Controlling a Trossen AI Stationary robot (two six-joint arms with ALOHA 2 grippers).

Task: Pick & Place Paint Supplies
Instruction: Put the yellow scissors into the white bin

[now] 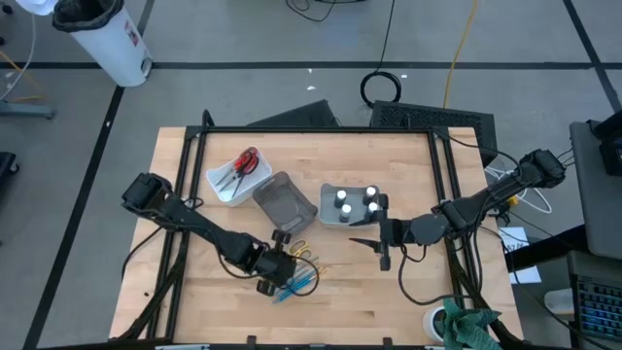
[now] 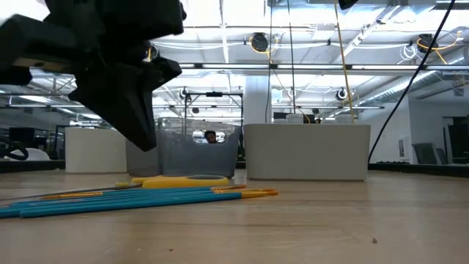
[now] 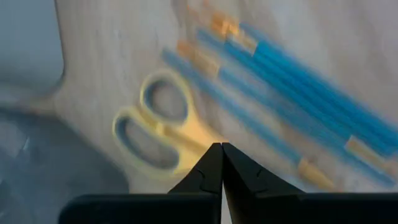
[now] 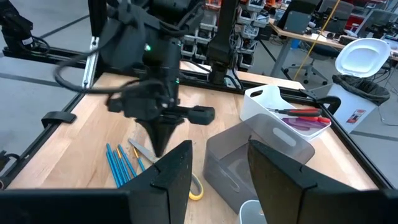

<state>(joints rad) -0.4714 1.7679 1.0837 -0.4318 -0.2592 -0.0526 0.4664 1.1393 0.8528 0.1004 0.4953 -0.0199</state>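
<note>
Yellow-handled scissors (image 3: 155, 134) lie flat on the wooden table next to several blue brushes (image 3: 292, 112) with orange ends, near the middle. My left gripper (image 3: 221, 149) is shut, points steeply down and hovers just above the scissors' blades (image 4: 159, 146), clear of the table (image 2: 145, 143). Nothing is between its fingers. Several dark bottles with white caps (image 1: 355, 201) stand in a grey tray (image 1: 330, 190). My right gripper (image 4: 221, 174) stands open and holds nothing, raised to the right of the tray (image 1: 369, 243).
A white bin (image 1: 222, 190) at the back left holds red and purple scissors (image 1: 243, 165). A grey bin (image 1: 284, 201) stands beside it, just beyond the yellow scissors. Black rails frame the table. A green cloth (image 1: 466, 326) lies at the near right corner.
</note>
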